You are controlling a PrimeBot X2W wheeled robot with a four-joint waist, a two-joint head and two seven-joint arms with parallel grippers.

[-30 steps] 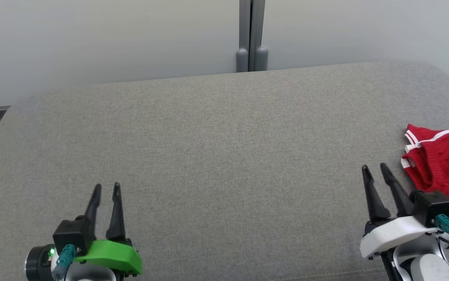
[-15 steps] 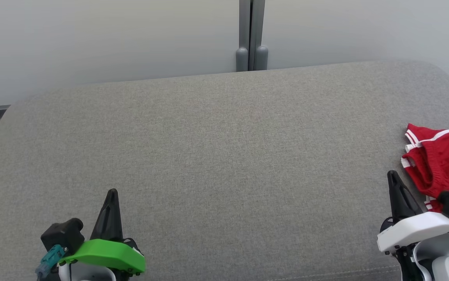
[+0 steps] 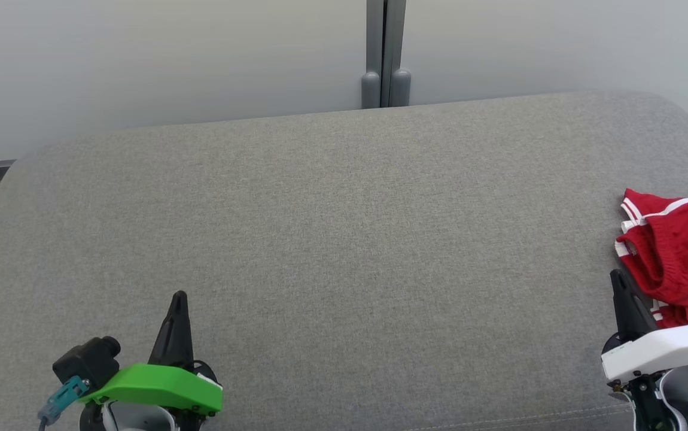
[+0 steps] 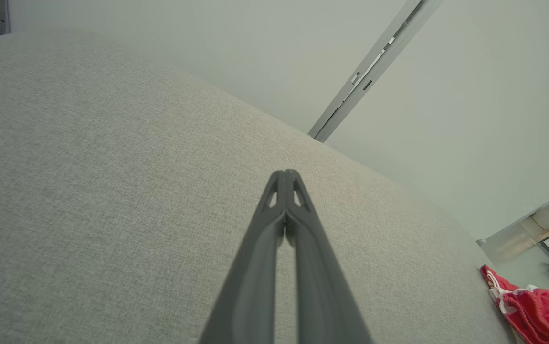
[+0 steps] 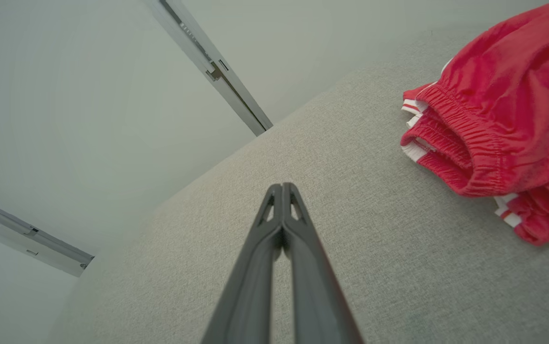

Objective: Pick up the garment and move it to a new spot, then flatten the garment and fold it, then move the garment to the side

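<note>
The garment (image 3: 682,257) is a red pair of shorts with white stripes and an elastic waistband, lying folded at the right edge of the grey cushioned surface (image 3: 344,239). The right wrist view has the garment (image 5: 503,124) at upper right, and the left wrist view catches it (image 4: 532,310) at the lower right corner. My right gripper (image 3: 618,278) sits just left of the garment, shut and empty, fingertips pressed together (image 5: 281,187). At the lower left my left gripper (image 3: 179,298) is shut too, holding nothing (image 4: 285,174).
The grey fabric surface stretches wide between the two grippers. Behind it stands a pale wall with a grey vertical post (image 3: 384,54). The surface's rounded corners fall away at far left and far right.
Both grippers have shut from open. Both arms have drawn back toward the bottom of the head view, the right one also shifting right, closer to the garment.
</note>
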